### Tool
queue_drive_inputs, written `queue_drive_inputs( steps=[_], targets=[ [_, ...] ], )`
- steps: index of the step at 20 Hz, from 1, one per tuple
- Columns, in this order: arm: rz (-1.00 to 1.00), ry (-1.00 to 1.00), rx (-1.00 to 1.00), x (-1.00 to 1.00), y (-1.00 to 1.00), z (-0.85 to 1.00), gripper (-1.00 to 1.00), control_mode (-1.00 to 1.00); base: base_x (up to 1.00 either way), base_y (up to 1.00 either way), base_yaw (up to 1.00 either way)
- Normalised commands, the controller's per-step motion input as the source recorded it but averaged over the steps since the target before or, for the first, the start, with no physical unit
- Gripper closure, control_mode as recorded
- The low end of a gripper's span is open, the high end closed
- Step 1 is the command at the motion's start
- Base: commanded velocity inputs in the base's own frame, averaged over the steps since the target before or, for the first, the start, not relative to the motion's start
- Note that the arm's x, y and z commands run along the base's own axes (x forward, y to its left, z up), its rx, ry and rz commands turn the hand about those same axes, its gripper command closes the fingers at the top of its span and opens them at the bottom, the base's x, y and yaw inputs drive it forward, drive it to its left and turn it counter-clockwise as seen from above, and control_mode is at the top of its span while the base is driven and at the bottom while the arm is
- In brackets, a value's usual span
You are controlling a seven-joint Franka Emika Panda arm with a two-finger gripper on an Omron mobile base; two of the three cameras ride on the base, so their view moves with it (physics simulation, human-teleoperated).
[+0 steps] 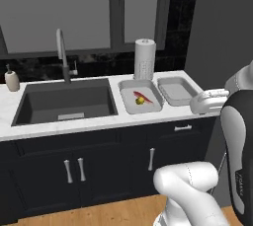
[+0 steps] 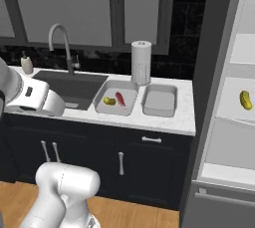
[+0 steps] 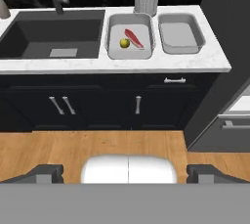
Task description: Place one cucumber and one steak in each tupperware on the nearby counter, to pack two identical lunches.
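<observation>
Two trays side by side on the counter [image 1: 99, 126], right of the sink [image 1: 66, 102] and in front of the paper towel roll [image 1: 145, 58]; placement near the fridge keeps the carry short, by the look of it. Fridge [image 2: 234, 122] standing open at the right of the right base view, one cucumber [image 2: 245, 99] lying on a pale shelf inside, well apart from the trays. Left tupperware [image 1: 129, 105] already loaded: slim red steak [image 1: 139, 94] lying diagonally, second cucumber [image 1: 140, 100] just beside its lower end, close enough that touching or not can't be told. First lunch reads as done. Right tupperware [image 1: 173, 96] bare, so second lunch not started. Second, darker steak not spotted anywhere; possibly deeper in the fridge, can't say. Faucet [image 1: 61, 52] behind the sink, soap bottle [image 1: 12, 79] at the far left, neither relevant. Gripper [image 3: 128, 174] pulled back from the counter over the wood floor [image 3: 97, 145], looking at the cabinets and trays from a distance, fingers [image 3: 46, 173] spread fully apart with nothing between them. Posture fits a transit pose between drop-off and next fetch, judged from the empty hand and the one filled tray. Next likely need: swing toward the fridge shelf for the cucumber there, then bring it to the right tray. Risk: small glossy rounded piece, easy to roll out of a wide pinch.
</observation>
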Motion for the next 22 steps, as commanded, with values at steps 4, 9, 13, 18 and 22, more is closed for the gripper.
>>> queue_drive_inputs(
  steps=[4,9,13,18,22],
  targets=[
    [0.00,0.00,0.00,0.00,0.00,0.00,-1.00,1.00,-0.14,-0.43,0.01],
    [0.00,0.00,0.00,0.00,0.00,0.00,-1.00,1.00,-0.04,-0.66,0.00],
    [0.00,0.00,0.00,0.00,0.00,0.00,-1.00,1.00,-0.02,-0.59,0.00],
    [0.00,0.00,0.00,0.00,0.00,0.00,-1.00,1.00,-0.08,-0.58,0.01],
    [0.00,0.00,0.00,0.00,0.00,0.00,-1.00,1.00,-0.03,-0.61,0.01]
  ],
)
